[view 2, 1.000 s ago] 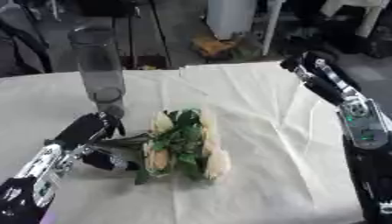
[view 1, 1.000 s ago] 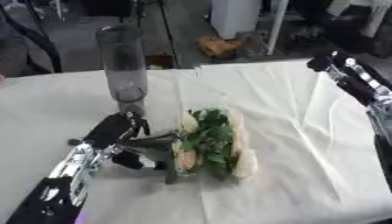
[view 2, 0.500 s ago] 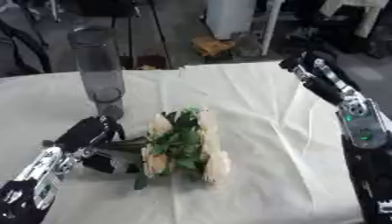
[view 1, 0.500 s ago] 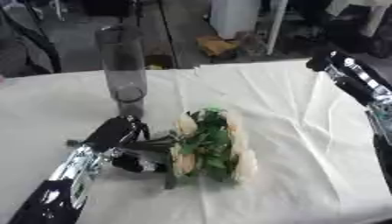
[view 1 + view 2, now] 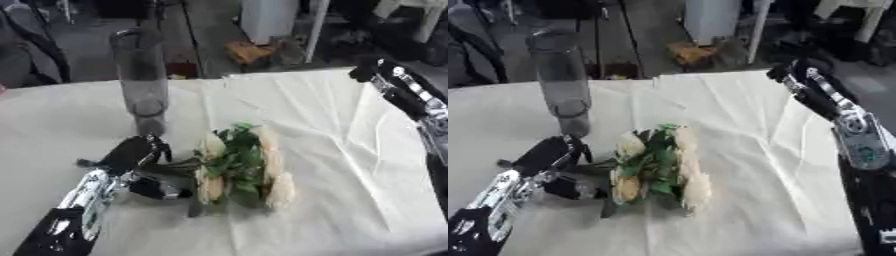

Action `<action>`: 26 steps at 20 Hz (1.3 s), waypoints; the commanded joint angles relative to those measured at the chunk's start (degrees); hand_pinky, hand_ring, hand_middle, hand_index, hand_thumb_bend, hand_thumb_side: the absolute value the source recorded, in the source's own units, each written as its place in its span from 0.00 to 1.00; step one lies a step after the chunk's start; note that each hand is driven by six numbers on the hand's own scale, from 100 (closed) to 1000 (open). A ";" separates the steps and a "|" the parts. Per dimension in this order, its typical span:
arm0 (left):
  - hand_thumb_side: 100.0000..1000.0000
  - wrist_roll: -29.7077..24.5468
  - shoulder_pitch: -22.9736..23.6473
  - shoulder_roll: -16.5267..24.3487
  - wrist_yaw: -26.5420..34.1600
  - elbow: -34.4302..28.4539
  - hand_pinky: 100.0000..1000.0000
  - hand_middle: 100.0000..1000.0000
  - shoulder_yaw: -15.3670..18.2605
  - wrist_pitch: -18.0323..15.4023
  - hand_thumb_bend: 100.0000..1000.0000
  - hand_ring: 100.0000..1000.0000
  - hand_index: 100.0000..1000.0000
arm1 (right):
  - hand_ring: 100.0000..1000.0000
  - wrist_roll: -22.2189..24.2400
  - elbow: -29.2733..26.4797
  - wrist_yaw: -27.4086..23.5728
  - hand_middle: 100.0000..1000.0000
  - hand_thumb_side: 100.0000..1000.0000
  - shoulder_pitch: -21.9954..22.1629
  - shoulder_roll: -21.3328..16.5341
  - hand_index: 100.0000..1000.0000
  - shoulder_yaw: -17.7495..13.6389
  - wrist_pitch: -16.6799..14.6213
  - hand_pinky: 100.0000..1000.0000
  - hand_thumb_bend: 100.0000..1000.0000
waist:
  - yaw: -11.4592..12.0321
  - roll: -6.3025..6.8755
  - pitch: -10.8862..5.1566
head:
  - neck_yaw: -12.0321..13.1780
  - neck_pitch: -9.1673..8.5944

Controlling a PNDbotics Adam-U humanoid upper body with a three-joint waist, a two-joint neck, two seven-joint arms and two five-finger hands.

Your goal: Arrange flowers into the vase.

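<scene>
A tall smoky glass vase point(image 5: 142, 80) stands upright on the white tablecloth point(image 5: 332, 150), left of centre. A bunch of cream flowers with green leaves point(image 5: 241, 167) lies flat in front of it, stems pointing left. My left hand point(image 5: 136, 160) comes in from the lower left, its fingers curled round the dark stems point(image 5: 171, 167) just below the vase's foot. My right hand point(image 5: 798, 77) hangs in the air at the upper right, far from the flowers, holding nothing; its fingers are blurred.
The cloth falls away at the far table edge point(image 5: 262, 75). Beyond it are a dark floor, chair legs and a brown object point(image 5: 249, 50). The cloth shows folds to the right of the flowers.
The bunch has stayed in about the same place with my left hand on its stems. The right arm has stayed nearly still.
</scene>
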 commanded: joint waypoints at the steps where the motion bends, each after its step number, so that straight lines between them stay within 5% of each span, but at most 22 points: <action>1: 0.72 1.09 -1.22 -0.11 1.51 -0.28 0.30 0.27 0.59 0.01 0.83 0.35 0.54 | 0.76 0.08 -0.57 -0.49 0.66 0.78 -1.15 -1.04 0.90 -0.19 -0.12 0.80 0.00 | -0.05 -0.12 -0.46 | -0.16 0.15; 26: 0.73 2.35 -2.56 -0.63 -0.10 2.10 0.31 0.27 1.16 0.04 0.83 0.35 0.54 | 0.76 0.39 -0.80 -0.59 0.66 0.78 -1.23 -0.85 0.90 -0.15 -0.03 0.80 0.00 | -0.59 0.09 -0.38 | -0.25 0.03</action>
